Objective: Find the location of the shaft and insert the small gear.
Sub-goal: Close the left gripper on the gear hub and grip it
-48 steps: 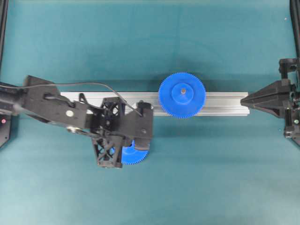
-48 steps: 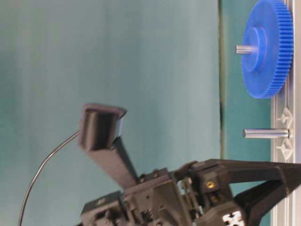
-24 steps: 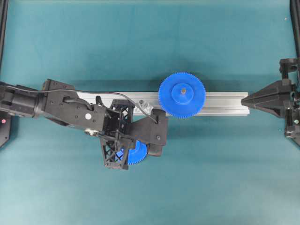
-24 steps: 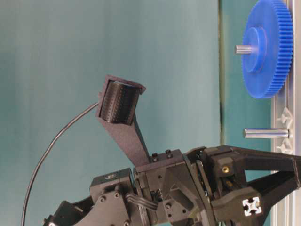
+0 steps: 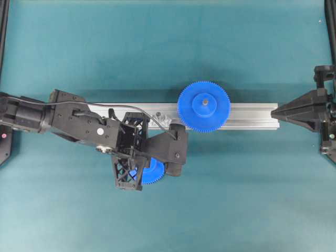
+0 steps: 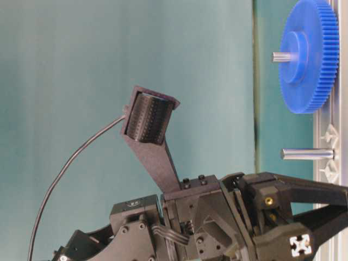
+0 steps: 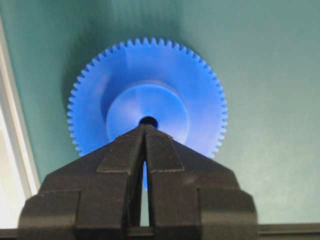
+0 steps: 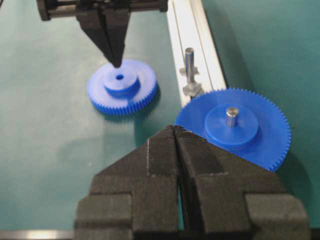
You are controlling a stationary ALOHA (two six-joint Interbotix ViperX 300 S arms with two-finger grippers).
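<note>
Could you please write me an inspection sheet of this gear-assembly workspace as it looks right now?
Surface: teal table, with an aluminium rail lying across its middle.
Job's things: small gear lies flat on the table beside the rail, not inserted; shaft stands bare on the rail, next to the large gear already on its own pin.
Clutter: nothing seen.
Grippers: left gripper shut, tips poised over the small gear's hub near the centre hole, contact unclear; right gripper shut, holding nothing, parked off the rail's end.
Cables: one thin cable loops along the left arm.
Surroundings: dark frame posts at the table's sides.
</note>
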